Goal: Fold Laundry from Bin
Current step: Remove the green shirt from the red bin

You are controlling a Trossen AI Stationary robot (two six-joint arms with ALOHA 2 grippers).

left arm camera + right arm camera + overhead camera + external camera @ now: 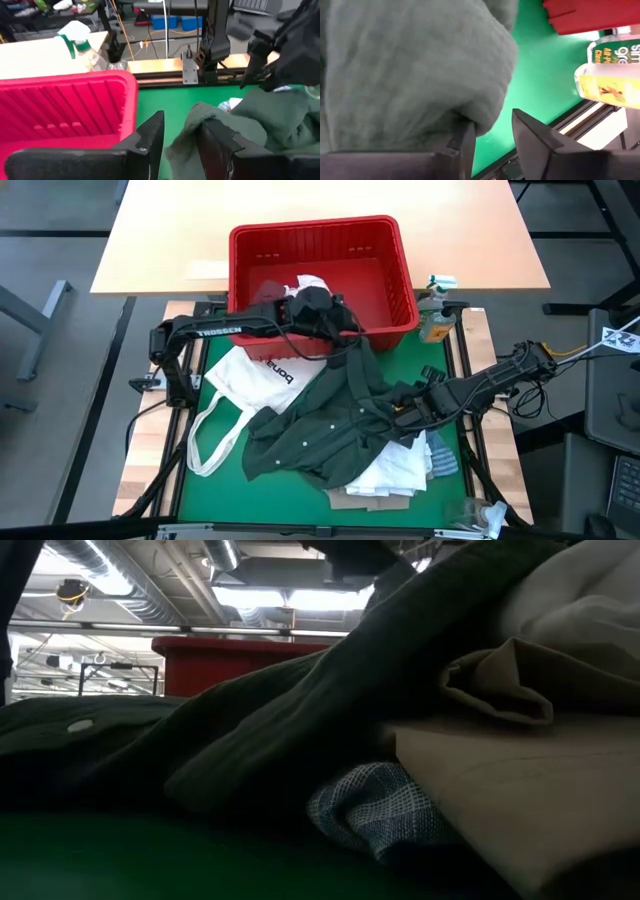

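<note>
The red bin (390, 255) stands at the far side of the green mat, with a white piece of laundry (310, 283) inside. A dark green-grey top (320, 425) lies spread on the mat, and one end reaches up toward the bin's near right corner. My left gripper (350, 332) hovers open at that corner, beside this end (200, 120). My right gripper (398, 408) points steeply down over the top's right part, open. Under the top's near right edge lie a white shirt (392, 470), a blue-striped cloth (375, 805) and a tan shirt (520, 780). My left gripper is open, with the top's end (192, 125) close behind one finger (215, 145); whether they touch I cannot tell. My right gripper is open, coming from above. A rounded bulge of the top (470, 107) lies against one finger (466, 140), and nothing is between the fingers.
A white tote bag (262, 375) with black lettering lies left of the top, its straps trailing toward the near left. A spray bottle (435, 315) stands at the bin's right, near the mat's edge. A wooden table (160, 240) lies beyond the bin.
</note>
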